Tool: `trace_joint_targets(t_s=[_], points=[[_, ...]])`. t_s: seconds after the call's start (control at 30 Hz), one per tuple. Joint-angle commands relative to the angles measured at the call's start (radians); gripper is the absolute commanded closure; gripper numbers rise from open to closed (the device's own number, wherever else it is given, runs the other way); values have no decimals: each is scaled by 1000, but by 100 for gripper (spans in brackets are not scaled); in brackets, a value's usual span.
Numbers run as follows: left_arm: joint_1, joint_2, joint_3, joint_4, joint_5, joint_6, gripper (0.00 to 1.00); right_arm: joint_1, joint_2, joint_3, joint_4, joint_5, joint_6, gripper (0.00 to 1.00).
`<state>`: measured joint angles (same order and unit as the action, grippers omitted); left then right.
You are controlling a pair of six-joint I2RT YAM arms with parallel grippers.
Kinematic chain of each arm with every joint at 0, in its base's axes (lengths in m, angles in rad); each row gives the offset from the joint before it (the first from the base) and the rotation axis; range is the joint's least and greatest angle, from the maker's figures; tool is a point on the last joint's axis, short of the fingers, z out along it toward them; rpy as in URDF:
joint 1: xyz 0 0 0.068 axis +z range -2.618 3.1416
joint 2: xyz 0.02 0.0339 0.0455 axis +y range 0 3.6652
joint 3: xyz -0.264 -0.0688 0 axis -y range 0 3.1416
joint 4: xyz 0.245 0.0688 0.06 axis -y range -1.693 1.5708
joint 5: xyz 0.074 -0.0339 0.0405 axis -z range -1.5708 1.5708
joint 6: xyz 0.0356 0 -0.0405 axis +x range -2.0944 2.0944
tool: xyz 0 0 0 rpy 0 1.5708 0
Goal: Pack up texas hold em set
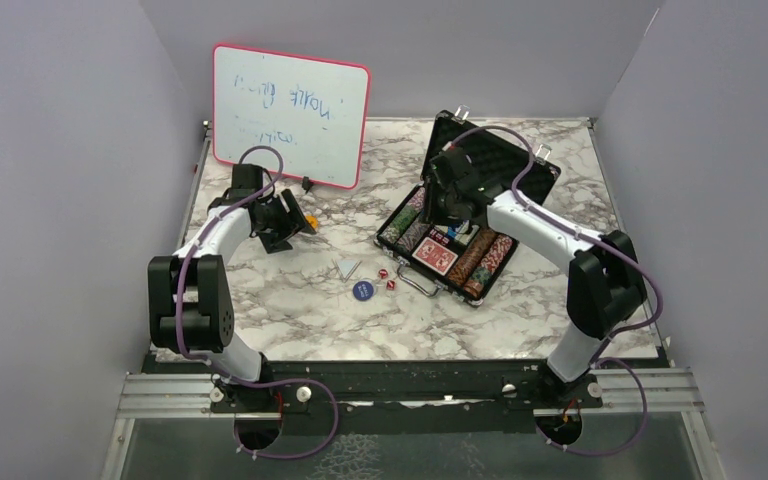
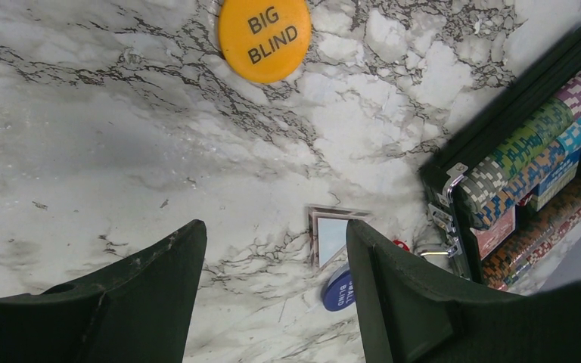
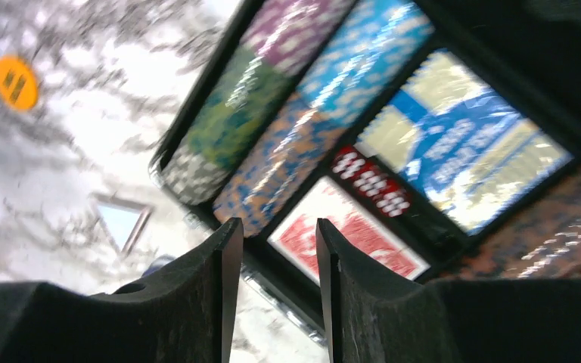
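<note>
The black case [image 1: 505, 152] of the texas hold em set lies open at the right. It holds striped chip stacks [image 1: 486, 262], red-backed cards [image 1: 435, 257] and a row of red dice [image 3: 371, 181]. My right gripper [image 3: 276, 227] hovers over the case, open, with nothing between its fingers. On the marble lie the blue button [image 1: 362, 291], two red dice [image 1: 387, 278] and the orange BIG BLIND button [image 2: 265, 30]. My left gripper [image 2: 272, 227] is open and empty above bare marble, just short of the orange button.
A pink-framed whiteboard [image 1: 290, 112] leans at the back left. A clear triangular piece [image 1: 348, 266] lies beside the blue button. A blue and yellow card box [image 3: 461, 144] fills one case slot. Grey walls enclose the table on three sides.
</note>
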<state>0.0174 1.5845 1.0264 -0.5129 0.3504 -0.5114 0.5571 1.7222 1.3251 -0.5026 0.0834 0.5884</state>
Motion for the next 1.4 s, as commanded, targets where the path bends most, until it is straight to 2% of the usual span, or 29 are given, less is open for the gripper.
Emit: trace_joint_targets(t_s=[0.0,0.13,0.23,0.37,0.53,0.8,1.07,1.23,1.37], points=[[-2,-62,-11,23,6,16,29,141,17,57,-27,36,-41,56],[-2,-91,-35,32,6,15,29,266,89,123,-72,94,-39,54],[-2,-112,-58,41,7,15,29,329,140,154,-145,147,25,51],[-4,-129,-87,54,23,11,29,364,159,114,-195,204,194,48],[-12,-133,-103,62,30,10,29,381,185,98,-207,234,278,49],[-30,-121,-92,62,36,9,29,382,242,111,-188,181,257,59],[-46,-107,-83,63,35,14,29,386,269,119,-178,150,241,62],[-49,-103,-80,62,32,15,29,386,275,128,-184,136,233,68],[-51,-102,-77,62,30,17,29,392,268,125,-185,136,229,70]])
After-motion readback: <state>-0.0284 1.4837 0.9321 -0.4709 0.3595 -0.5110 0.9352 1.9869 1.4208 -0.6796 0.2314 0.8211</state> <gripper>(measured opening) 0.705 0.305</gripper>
